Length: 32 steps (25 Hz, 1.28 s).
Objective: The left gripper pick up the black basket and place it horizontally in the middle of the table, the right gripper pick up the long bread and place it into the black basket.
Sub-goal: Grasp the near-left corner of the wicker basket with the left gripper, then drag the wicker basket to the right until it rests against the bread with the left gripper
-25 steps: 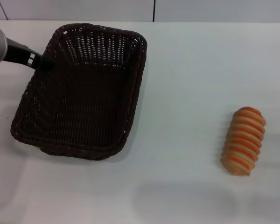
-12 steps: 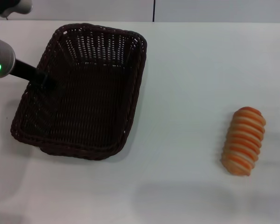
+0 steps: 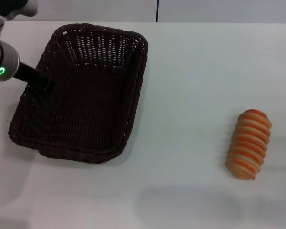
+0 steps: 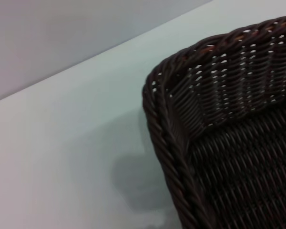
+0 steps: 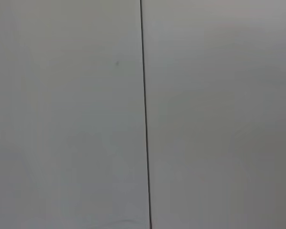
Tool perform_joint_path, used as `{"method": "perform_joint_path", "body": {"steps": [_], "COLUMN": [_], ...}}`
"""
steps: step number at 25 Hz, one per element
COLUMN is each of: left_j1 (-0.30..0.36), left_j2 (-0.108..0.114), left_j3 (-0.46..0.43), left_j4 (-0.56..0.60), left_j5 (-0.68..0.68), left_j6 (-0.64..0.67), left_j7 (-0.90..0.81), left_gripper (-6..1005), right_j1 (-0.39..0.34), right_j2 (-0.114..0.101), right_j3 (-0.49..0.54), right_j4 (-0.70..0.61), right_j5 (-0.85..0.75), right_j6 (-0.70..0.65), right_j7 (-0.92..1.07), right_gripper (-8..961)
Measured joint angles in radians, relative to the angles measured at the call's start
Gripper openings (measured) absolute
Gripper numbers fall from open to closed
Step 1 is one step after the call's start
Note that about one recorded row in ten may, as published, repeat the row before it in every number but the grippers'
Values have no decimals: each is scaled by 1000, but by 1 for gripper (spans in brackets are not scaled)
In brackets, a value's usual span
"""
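Basket point(image 3: 81, 95): on table point(image 3: 190, 71), at 9 o'clock in the head view, long axis toward 12. Left gripper point(image 3: 46, 85): at the basket's 9 o'clock rim; finger state cannot be told. Bread point(image 3: 248, 144): at 4 o'clock, well apart from basket. Right gripper: out of view.

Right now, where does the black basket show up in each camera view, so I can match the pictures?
Head view: the black basket fills the upper left of the picture, on the white table, with the left gripper at its left rim.
Left wrist view: one rounded corner of the basket fills the right and lower part.
Right wrist view: not in it; only a pale surface with a dark seam.
Shared landmark: the basket's braided rim, seen in head and left wrist views.
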Motion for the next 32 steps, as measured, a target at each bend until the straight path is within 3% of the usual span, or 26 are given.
{"method": "perform_joint_path", "body": {"steps": [3,11,13,14,18,24,32], "left_j1": [0,0,-1,-31,-64,-229,-334], "left_j2": [-1,0,1,3,3,5,15], "left_j3": [17,34,36,-16,-83,-305,-398], "left_j4": [-2,-7,-27,-23,-6,129,200], "left_j5": [1,1,-19,-90,-133,-215,-254], "left_j6": [-2,-4,-12,-38,-68,-204,-316], "left_j7": [0,6,76,191,272,550,699], "left_gripper": [313,294,289,287,267,238,194], "right_j1": [0,3,3,3,1,-7,-10], "right_j2": [0,-2,-2,-2,-2,-3,-3], "right_j3": [0,-1,-2,-3,-1,-1,-3], "right_j4": [0,3,4,5,13,25,30], "right_j5": [0,0,0,0,0,0,0], "right_j6": [0,-1,-3,-5,-8,-15,-31], "right_j7": [0,0,0,0,0,0,0], "right_gripper": [763,763,764,764,764,764,764]}}
